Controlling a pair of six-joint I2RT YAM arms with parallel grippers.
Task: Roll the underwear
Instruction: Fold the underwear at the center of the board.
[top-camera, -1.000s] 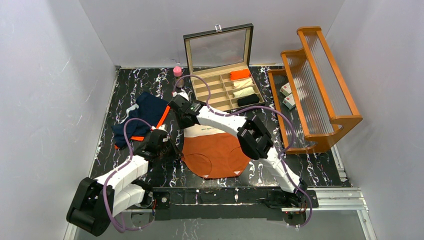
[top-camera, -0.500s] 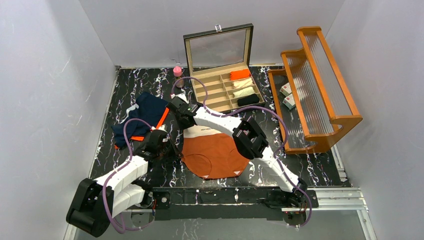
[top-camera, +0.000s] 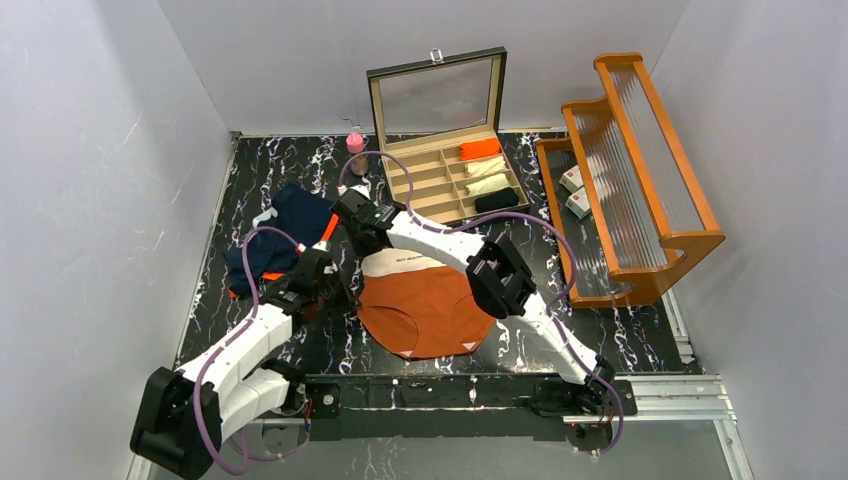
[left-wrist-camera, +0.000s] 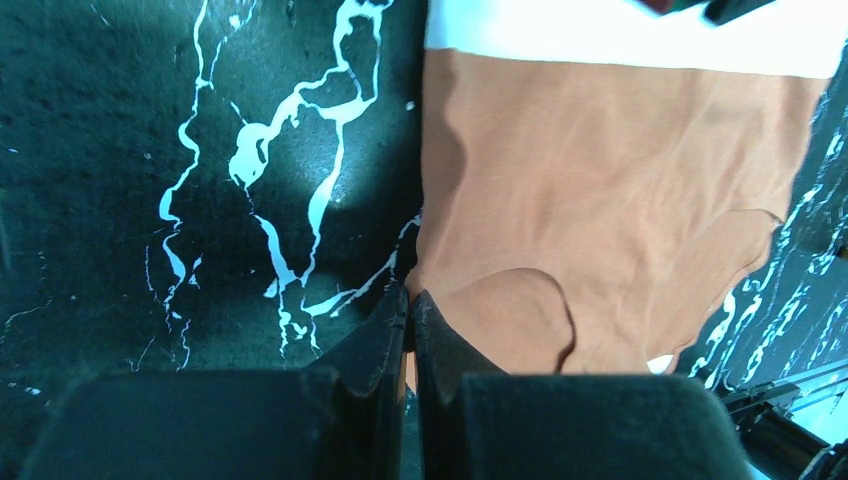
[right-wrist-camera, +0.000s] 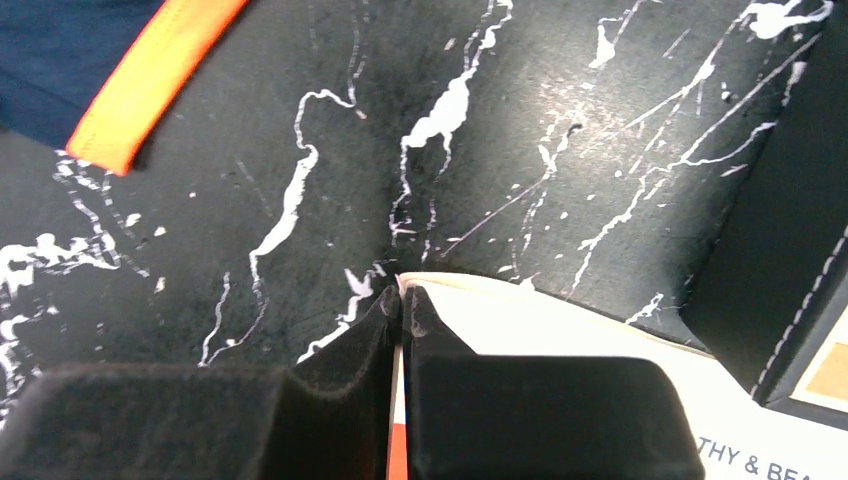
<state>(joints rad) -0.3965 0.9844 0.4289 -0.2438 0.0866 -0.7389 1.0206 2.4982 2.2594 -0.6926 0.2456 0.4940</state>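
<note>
The rust-orange underwear (top-camera: 430, 305) with a white waistband (top-camera: 405, 262) lies spread flat at the table's middle; it also shows in the left wrist view (left-wrist-camera: 610, 210). My left gripper (left-wrist-camera: 410, 298) is shut on its left edge, seen from above at the cloth's left side (top-camera: 335, 290). My right gripper (right-wrist-camera: 400, 285) is shut on the left corner of the white waistband (right-wrist-camera: 560, 320), seen from above at the cloth's far left corner (top-camera: 357, 218). The navy underwear (top-camera: 280, 235) with orange trim (right-wrist-camera: 150, 85) lies crumpled at the left.
An open wooden compartment box (top-camera: 455, 180) with rolled garments stands at the back. A wooden rack (top-camera: 640, 170) lies at the right with small boxes under it. A pink-capped bottle (top-camera: 355, 143) stands at the back. Grey walls close in left and right.
Both grippers have moved a little to the left, dragging the rust-orange underwear with them. The left stays shut on it, and the right has now shut on it.
</note>
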